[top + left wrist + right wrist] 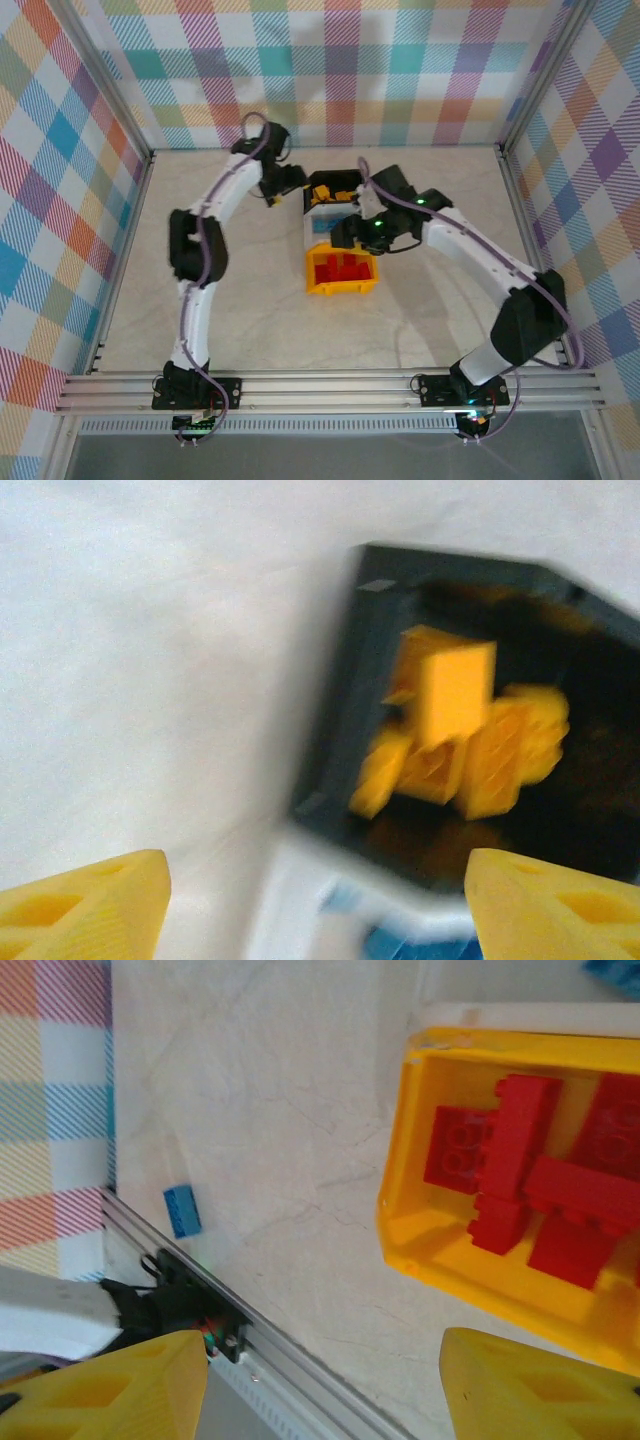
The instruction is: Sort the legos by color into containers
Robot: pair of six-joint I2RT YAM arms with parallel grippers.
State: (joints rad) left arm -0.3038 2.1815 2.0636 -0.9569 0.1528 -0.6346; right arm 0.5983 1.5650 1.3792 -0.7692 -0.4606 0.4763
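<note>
The yellow bricks [460, 735] sit in the far black bin [340, 710], the red bricks [530, 1170] in the near yellow bin [400, 1190]. My left jaws and right jaws gape empty. One blue brick [182, 1210] lies unsorted on the near tabletop [280, 1110].

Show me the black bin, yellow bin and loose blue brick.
black bin [345, 690], left wrist view, left wall.
yellow bin [408, 1150], right wrist view, left wall.
loose blue brick [182, 1210], right wrist view, middle.
</note>
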